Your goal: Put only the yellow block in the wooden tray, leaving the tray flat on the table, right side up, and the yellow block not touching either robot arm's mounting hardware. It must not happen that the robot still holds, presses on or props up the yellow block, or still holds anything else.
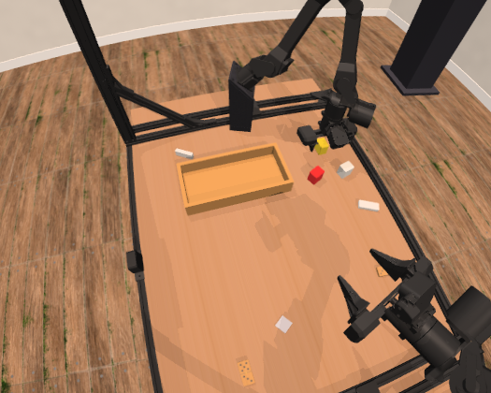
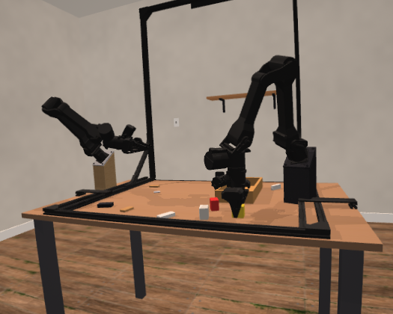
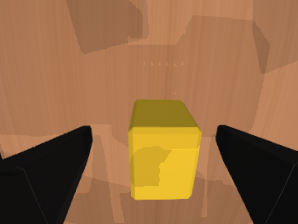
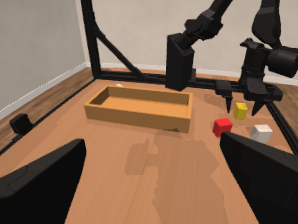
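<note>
The yellow block [image 1: 322,146] stands on the table at the far right, to the right of the wooden tray [image 1: 235,177]. My left gripper [image 1: 321,140] is lowered straight over it, with one finger on each side. In the left wrist view the yellow block [image 3: 164,151] sits between the two dark fingers with clear gaps on both sides, so the gripper is open. It also shows in the exterior view [image 2: 241,211]. My right gripper [image 1: 375,281] is open and empty, raised at the near right corner. The tray is empty and flat.
A red block [image 1: 316,174] and a white cube [image 1: 345,168] lie just in front of the yellow block. White bars [image 1: 368,205] [image 1: 184,152], a white tile [image 1: 283,324] and small tan pieces [image 1: 245,372] are scattered about. A black frame rail runs along the right edge.
</note>
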Motion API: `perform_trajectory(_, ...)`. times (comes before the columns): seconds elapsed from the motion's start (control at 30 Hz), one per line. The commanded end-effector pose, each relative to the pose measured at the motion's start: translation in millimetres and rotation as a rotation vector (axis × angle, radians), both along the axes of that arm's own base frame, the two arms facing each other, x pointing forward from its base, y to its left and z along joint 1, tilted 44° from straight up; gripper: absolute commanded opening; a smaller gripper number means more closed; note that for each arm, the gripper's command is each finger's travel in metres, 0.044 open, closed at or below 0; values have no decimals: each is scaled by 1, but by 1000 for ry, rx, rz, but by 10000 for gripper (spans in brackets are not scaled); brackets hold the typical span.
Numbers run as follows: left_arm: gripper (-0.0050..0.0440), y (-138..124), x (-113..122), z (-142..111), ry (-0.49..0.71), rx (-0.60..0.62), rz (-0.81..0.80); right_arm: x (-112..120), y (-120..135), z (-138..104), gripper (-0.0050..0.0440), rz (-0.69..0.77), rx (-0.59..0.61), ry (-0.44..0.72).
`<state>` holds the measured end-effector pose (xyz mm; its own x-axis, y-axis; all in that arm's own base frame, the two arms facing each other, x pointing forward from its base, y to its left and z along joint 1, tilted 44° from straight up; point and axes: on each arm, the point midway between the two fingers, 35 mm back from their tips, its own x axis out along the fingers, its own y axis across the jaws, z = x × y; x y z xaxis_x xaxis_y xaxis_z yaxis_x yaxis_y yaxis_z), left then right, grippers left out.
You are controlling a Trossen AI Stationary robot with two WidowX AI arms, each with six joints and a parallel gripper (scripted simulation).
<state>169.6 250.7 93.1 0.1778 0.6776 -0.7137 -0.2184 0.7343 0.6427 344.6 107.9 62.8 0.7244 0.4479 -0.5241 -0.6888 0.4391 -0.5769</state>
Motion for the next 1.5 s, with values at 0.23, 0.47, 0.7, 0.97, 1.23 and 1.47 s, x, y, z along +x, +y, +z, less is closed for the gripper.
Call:
perform_trajectory(0.23,201,0,0,-3,9,-6,-4,0,0,-1,400,1,0,1)
perform_trajectory(0.47,155,0,0,-3,9,-6,-4,0,0,-1,400,1,0,1)
perform_trajectory(0.7,121,0,0,-3,9,-6,-4,0,0,-1,400,1,0,1)
perform_trajectory(0.97,0,-13,-1,13,8,-9,-3,0,0,-1,400,1,0,1)
perform_trajectory(1.23,0,-33,-5,34,8,-10,-3,0,0,-1,400,1,0,1)
perform_trajectory(1.47,0,-54,-14,55,9,-7,-4,0,0,-1,400,1,0,1)
